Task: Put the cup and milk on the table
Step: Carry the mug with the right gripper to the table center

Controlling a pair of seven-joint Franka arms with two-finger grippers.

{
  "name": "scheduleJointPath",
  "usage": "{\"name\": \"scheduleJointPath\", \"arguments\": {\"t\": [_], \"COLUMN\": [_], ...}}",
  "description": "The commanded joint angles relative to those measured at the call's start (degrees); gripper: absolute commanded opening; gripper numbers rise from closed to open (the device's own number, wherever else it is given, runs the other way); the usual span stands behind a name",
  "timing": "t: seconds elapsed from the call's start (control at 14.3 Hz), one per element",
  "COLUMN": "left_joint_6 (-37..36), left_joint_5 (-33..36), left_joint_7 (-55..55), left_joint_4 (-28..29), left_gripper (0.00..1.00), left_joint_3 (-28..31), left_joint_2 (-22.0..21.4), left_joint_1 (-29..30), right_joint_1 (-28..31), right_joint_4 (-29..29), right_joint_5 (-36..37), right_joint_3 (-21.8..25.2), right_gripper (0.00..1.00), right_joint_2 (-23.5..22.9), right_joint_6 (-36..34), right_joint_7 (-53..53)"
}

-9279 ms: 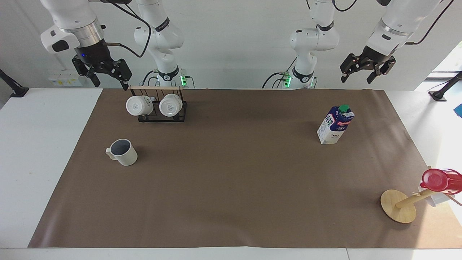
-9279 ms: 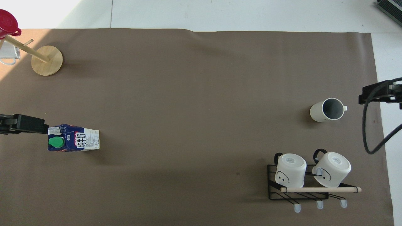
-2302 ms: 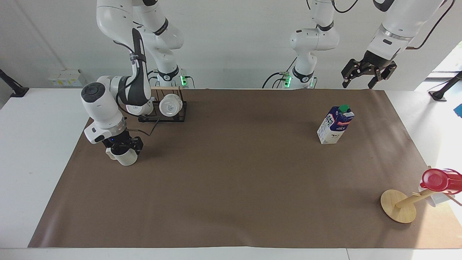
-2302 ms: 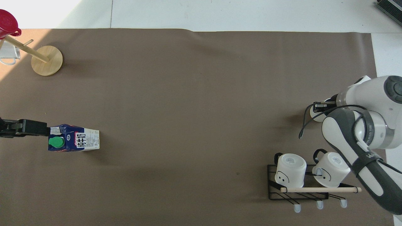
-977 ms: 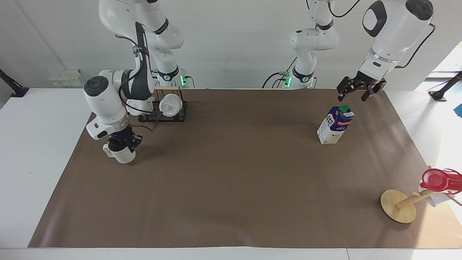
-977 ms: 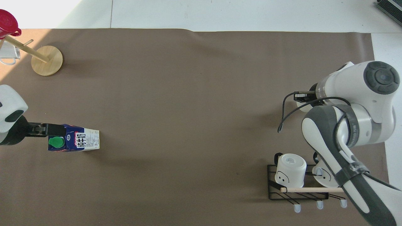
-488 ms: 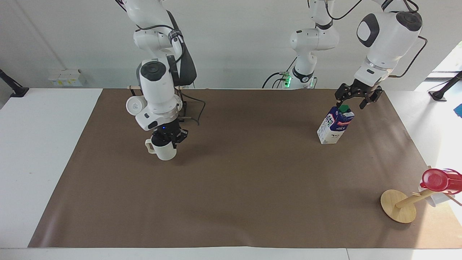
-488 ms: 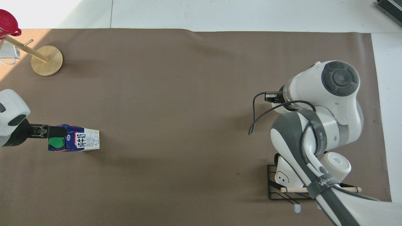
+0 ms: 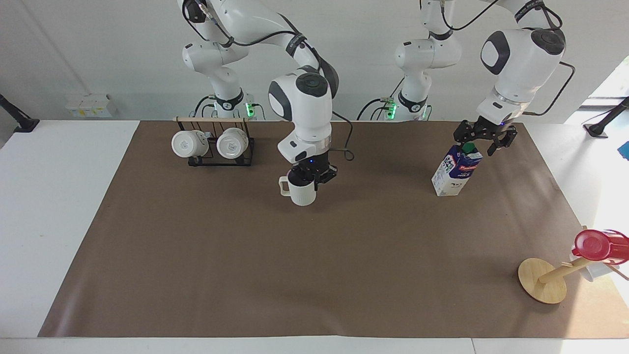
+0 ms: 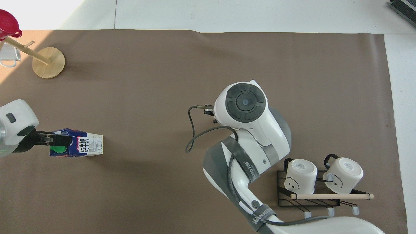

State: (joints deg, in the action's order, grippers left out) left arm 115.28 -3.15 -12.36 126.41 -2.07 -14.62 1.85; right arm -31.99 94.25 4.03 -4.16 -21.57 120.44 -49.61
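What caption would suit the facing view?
Right gripper holds the cup above the table; open left gripper hovers at the milk.

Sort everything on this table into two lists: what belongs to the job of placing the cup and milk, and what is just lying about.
Part of the job:
- cup, held by the right hand
- milk carton, with the left hand open over its cap
- table

Just lying about:
- two white mugs on a black rack
- wooden stand
- red cup
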Motion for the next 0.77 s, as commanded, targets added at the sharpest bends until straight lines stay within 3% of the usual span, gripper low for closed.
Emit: {"name": "scheduleJointPath", "arguments": {"t": [0.0, 0.7], "left_joint_6": [2.4, 6.8], "left_joint_5": [0.69, 0.69], "left_joint_7": [-0.56, -0.56], "left_joint_4": [2.61, 6.83], "left_gripper": [1.0, 1.0], "left_joint_3": [0.23, 0.23], "left_joint_2": [-1.73, -1.46], "left_joint_1": [-0.35, -0.35], "right_joint_1": [-2.36, -3.25], "right_joint_4": [-3.63, 7.34], "right_joint_5": [0.63, 1.07], "right_joint_3": [-0.05, 0.03], "right_gripper": [0.0, 0.0], "right_joint_2": [-3.56, 0.47], "right_joint_6": [-0.12, 1.99], "right_joint_7": [-3.38, -4.09]}}
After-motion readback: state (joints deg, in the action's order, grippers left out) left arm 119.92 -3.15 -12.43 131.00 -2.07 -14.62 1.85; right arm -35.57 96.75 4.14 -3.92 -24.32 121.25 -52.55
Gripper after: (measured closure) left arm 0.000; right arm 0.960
